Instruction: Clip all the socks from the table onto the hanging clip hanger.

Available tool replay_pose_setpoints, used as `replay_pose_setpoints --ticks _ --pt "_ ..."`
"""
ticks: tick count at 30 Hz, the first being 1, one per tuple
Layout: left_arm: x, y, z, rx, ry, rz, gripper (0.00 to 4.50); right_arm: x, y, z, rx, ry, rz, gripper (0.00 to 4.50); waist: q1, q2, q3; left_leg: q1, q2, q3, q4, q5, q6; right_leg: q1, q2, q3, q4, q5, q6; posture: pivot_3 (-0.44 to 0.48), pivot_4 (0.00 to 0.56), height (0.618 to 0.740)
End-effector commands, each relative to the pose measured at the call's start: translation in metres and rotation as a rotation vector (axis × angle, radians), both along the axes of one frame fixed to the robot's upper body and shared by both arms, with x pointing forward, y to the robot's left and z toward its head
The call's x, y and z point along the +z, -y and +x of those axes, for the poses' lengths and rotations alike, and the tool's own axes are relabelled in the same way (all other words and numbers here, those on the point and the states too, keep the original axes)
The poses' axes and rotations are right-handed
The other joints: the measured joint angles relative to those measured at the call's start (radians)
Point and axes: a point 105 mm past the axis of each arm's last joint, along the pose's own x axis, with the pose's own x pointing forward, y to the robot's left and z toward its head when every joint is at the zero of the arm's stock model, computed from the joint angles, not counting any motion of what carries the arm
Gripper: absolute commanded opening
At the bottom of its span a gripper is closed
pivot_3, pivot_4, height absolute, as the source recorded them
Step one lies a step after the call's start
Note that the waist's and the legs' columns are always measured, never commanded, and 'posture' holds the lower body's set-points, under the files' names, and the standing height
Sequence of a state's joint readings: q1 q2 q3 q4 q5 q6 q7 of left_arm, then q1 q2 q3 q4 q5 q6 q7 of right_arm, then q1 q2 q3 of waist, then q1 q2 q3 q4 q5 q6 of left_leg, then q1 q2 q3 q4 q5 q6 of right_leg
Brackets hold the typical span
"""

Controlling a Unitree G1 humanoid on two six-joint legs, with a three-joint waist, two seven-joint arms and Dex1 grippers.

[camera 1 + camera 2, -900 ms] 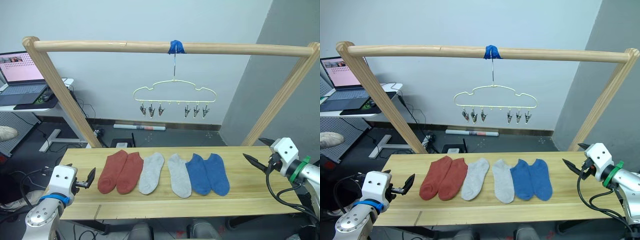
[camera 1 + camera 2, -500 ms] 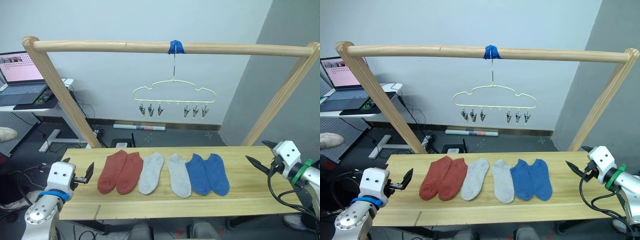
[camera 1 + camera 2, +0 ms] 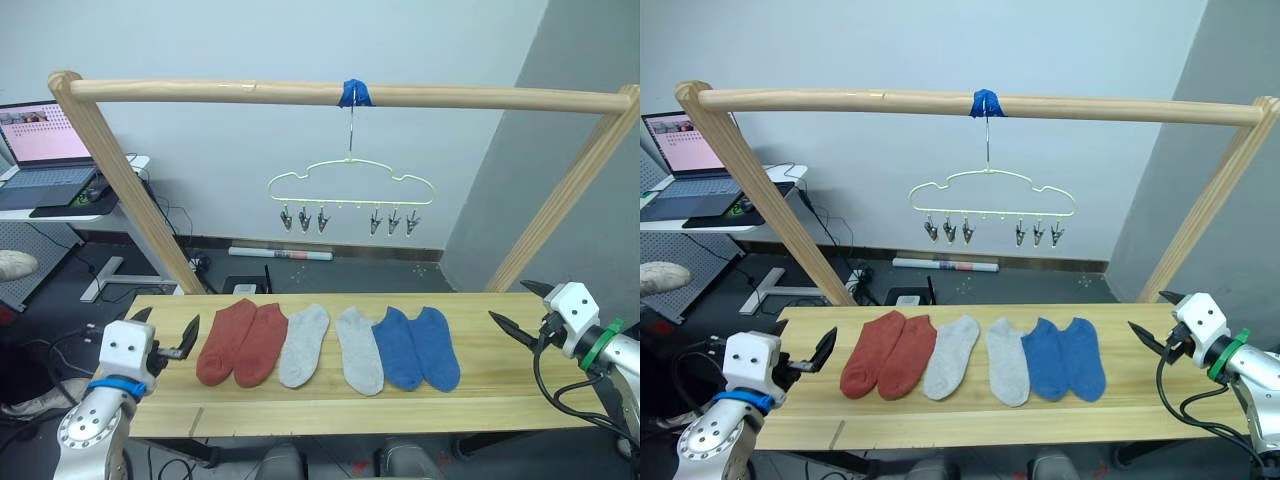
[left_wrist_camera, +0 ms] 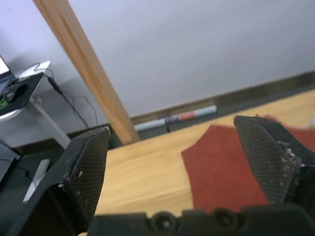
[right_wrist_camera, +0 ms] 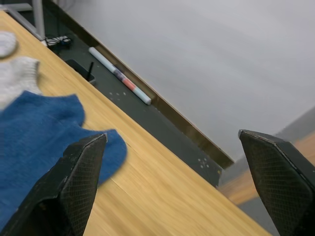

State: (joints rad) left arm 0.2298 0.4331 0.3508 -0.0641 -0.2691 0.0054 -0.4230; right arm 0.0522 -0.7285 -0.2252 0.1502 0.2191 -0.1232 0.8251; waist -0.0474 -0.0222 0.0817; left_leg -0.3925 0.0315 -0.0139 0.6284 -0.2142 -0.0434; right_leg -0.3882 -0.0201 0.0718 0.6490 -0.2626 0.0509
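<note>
Six socks lie side by side on the pale plank table (image 3: 330,412): two rust-red (image 3: 241,342), two light grey (image 3: 304,345), two blue (image 3: 416,347). The yellow-green clip hanger (image 3: 350,184) hangs above them from the bar by its hook, its metal clips bare. My left gripper (image 3: 167,325) is open at the table's left end, just short of the outer red sock (image 4: 221,172). My right gripper (image 3: 510,303) is open over the table's right end, a short way right of the blue socks (image 5: 44,142). Both hold nothing.
A thick wooden bar (image 3: 300,93) spans the scene on slanted posts (image 3: 130,190) at both ends of the table. A laptop (image 3: 45,150) sits on a side desk at far left. A tube (image 3: 280,254) lies on the floor behind the table.
My left gripper has edged up and right, closer to the red socks. My right gripper has barely shifted. The socks and hanger have not moved.
</note>
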Motion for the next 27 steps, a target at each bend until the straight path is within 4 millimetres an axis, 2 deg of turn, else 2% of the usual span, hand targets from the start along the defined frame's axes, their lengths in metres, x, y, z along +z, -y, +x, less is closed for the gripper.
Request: replay_pose_setpoints --ticks 1,5,12,16,20,24,27 --pt "0.025 0.024 0.015 -0.076 0.075 -0.032 4.47 0.021 -0.015 0.003 0.027 0.053 0.039 4.50 0.000 0.000 0.008 0.000 0.000 0.000 0.000 0.000 0.000 0.000 0.000 0.000 0.000 0.000 0.000 -0.056 0.115 0.740" --pt "0.045 0.051 0.035 -0.153 0.112 -0.074 4.47 0.042 -0.044 0.002 0.080 0.062 0.116 4.50 -0.002 -0.001 0.036 0.000 0.000 0.000 0.001 0.000 0.000 0.001 0.000 0.001 0.001 0.000 0.000 -0.084 0.154 0.740" --pt "0.076 0.065 0.061 -0.178 0.184 -0.126 4.47 0.082 -0.098 -0.002 0.193 0.055 0.221 4.50 -0.016 -0.001 0.086 -0.006 0.000 -0.003 0.001 0.000 0.000 0.000 0.002 0.001 0.002 0.001 0.001 -0.140 0.216 0.740" --pt "0.094 0.074 0.073 -0.207 0.234 -0.142 4.47 0.098 -0.118 -0.008 0.248 0.065 0.253 4.50 -0.020 -0.006 0.117 -0.009 0.000 -0.004 0.000 0.000 0.000 -0.001 0.002 0.000 0.002 0.001 0.004 -0.166 0.251 0.740" --pt "0.106 0.085 0.078 -0.238 0.277 -0.174 4.47 0.101 -0.128 -0.014 0.278 0.055 0.258 4.50 -0.020 -0.008 0.137 -0.010 0.000 -0.005 0.000 0.000 0.000 -0.001 0.002 -0.001 0.000 0.001 0.005 -0.173 0.269 0.740" --pt "0.111 0.093 0.082 -0.255 0.301 -0.219 3.62 0.101 -0.133 -0.016 0.300 0.053 0.254 4.50 -0.027 -0.010 0.154 -0.011 0.000 -0.005 0.000 0.000 0.001 -0.001 0.001 -0.001 0.000 0.002 0.008 -0.176 0.273 0.740" --pt "0.113 0.100 0.087 -0.273 0.307 -0.238 2.65 0.101 -0.138 -0.016 0.318 0.058 0.252 4.50 -0.032 -0.011 0.162 -0.011 0.000 -0.006 0.000 0.000 0.001 -0.001 0.001 -0.002 0.000 0.002 0.009 -0.179 0.277 0.740"
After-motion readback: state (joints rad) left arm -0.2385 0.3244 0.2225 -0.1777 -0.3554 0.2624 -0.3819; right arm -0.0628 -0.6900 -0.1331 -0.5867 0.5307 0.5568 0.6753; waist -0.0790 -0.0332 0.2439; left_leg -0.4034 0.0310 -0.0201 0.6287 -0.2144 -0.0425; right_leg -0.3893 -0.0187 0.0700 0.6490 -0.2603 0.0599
